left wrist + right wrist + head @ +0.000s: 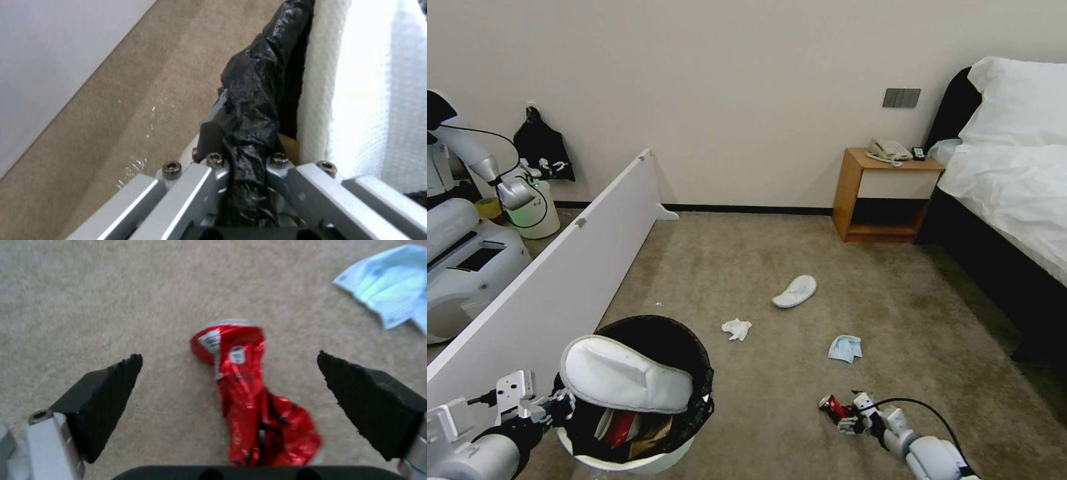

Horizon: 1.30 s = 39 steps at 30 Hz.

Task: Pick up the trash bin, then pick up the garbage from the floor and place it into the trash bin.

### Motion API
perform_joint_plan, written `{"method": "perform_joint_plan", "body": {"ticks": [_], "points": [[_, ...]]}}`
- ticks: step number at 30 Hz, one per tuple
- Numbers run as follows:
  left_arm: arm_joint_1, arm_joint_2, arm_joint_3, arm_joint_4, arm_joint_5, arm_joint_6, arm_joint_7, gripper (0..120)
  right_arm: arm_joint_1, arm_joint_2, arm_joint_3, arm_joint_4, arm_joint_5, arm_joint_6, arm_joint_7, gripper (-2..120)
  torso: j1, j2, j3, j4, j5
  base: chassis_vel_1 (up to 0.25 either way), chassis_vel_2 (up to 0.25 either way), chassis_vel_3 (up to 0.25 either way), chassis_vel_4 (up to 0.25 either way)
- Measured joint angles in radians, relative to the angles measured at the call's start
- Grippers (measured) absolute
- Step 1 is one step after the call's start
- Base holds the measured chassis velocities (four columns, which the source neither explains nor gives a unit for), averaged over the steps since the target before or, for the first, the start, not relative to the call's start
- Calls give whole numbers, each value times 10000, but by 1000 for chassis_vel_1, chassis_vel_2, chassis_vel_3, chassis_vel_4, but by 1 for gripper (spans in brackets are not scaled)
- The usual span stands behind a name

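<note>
While the trash bin (pixel 647 460) is held at its black-lined rim by the closed left gripper (pixel 249 166), a white slipper (pixel 627 377) is seen lying across its mouth. The crushed red can (pixel 249 390), on the carpet (pixel 747 267), is straddled, untouched, by the wide-open right gripper (pixel 229 366); a blue mask (pixel 846 348) lies near.

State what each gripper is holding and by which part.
The left gripper is shut on the trash bin, pinching its bag-covered rim. The right gripper holds nothing: its fingers stand open on either side of the crushed red can on the carpet.
</note>
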<state>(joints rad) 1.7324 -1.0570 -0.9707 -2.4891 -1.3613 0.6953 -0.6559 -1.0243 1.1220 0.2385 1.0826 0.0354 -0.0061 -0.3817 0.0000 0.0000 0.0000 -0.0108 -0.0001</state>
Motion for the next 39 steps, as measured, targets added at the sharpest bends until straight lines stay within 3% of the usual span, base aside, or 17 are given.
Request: {"method": "perform_joint_plan", "body": {"ticks": [21,39], "points": [[-94,-35,27,81,1,-7,-46,3,894,696,-46,-1704,-749,214,275,100,0,0,0,0,0,0,0,0,0],[58,-90,14,-64,11,-8,-81,3,1146,762,148,-2349,-976,260,296,37,0,0,-1,2,3,0,0,0,0]]}}
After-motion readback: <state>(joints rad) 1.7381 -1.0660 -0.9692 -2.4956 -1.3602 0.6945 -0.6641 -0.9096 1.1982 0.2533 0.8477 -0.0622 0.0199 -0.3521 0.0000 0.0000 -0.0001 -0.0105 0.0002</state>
